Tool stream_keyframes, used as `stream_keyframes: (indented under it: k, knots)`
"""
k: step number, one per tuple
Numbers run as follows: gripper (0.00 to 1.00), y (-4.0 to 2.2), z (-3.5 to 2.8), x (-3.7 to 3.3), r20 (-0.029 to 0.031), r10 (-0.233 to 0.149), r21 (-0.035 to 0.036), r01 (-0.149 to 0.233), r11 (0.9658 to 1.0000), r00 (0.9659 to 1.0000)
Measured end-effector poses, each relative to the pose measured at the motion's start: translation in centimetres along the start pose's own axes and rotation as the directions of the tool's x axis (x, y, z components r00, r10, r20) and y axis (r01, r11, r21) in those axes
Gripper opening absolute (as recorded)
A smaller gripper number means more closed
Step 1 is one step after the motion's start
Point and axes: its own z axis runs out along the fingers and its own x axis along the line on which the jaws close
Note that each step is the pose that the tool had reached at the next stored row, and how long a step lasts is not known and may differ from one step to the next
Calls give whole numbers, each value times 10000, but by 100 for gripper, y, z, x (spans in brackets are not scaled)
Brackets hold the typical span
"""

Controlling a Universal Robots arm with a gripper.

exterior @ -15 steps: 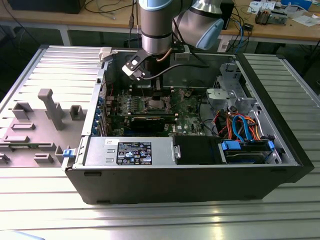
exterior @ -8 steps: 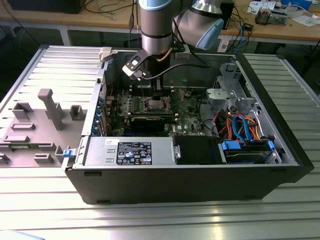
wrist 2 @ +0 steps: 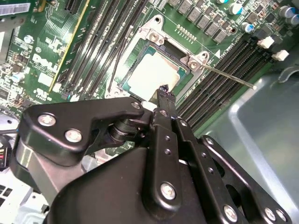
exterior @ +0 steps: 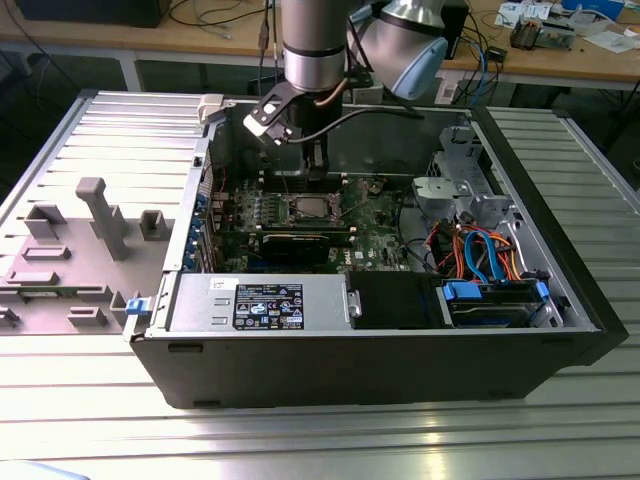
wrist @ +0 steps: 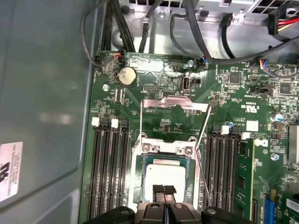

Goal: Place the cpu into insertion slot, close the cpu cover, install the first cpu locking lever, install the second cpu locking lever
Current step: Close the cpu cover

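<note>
Green motherboard (wrist: 163,123), cpu (wrist: 164,173) flat, face up, pincer (wrist: 164,190) above

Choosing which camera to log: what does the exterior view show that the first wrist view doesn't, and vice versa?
Exterior view: the whole computer case, its power supply and grey fixture blocks beside it. First wrist view: the coin battery and the open cpu cover. Both: the seated cpu, with the gripper at it.
</note>
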Motion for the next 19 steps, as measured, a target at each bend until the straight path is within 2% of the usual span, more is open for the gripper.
stream_keyframes:
  k: [7,11,15,17,19]
  knots:
    - [11,4,-17,-1,1,-3,1,3,10000,10000]
    - [11,69,-12,-5,-1,1,1,-1,10000,10000]
    - [11,196,-1,-16,-1,0,1,0,10000,10000]
    - [11,212,-1,-17,0,-1,1,1,10000,10000]
    - [11,214,-39,-17,1,0,2,0,10000,10000]
